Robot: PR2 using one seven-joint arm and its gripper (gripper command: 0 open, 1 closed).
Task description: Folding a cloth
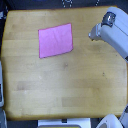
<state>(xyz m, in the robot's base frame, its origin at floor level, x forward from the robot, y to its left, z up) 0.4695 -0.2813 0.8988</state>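
One pink cloth (56, 40) lies flat and unfolded on the wooden table (65, 90).

Taking the cloth as landmark: it sits on the tabletop's upper part, toward the exterior view's left, slightly skewed. The robot arm (116, 36) hangs well apart from it, toward the exterior view's right; its gripper (93, 34) points at the cloth without touching, and whether the jaws are parted cannot be told.

A light wooden tabletop (65, 90) with visible grain fills the exterior view, evenly lit, its corners rounded.
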